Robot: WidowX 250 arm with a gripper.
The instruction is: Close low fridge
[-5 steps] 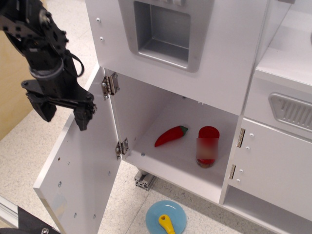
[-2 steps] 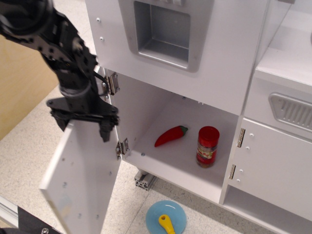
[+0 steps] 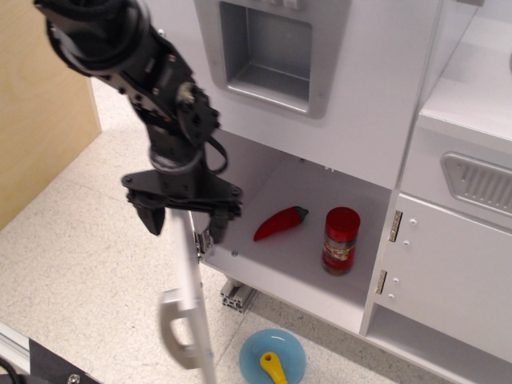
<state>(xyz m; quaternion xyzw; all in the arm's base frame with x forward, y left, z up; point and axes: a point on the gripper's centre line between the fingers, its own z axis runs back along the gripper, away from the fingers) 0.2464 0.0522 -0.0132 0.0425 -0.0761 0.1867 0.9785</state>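
The low fridge (image 3: 264,268) is a white compartment under the dispenser panel, standing open. Its white door (image 3: 192,300) is swung out and seen nearly edge-on, with the grey handle (image 3: 174,330) on its outer side at the bottom. My black gripper (image 3: 186,221) is open, its two fingers straddling the door's top edge, one on each side. The arm hides the upper hinge; the lower hinge (image 3: 203,240) shows partly. Inside lie a red chili pepper (image 3: 281,222) and a red spice jar (image 3: 341,240).
A grey recessed dispenser (image 3: 270,52) sits above the fridge. A cabinet door with a grey vent (image 3: 478,182) is at the right. A blue plate (image 3: 273,358) with a yellow piece lies on the floor in front. A wooden panel (image 3: 40,120) stands at the left.
My arm has moved right and pushed the door with it. The door swung from wide open, inner face showing, to about edge-on, and its handle has come into view.
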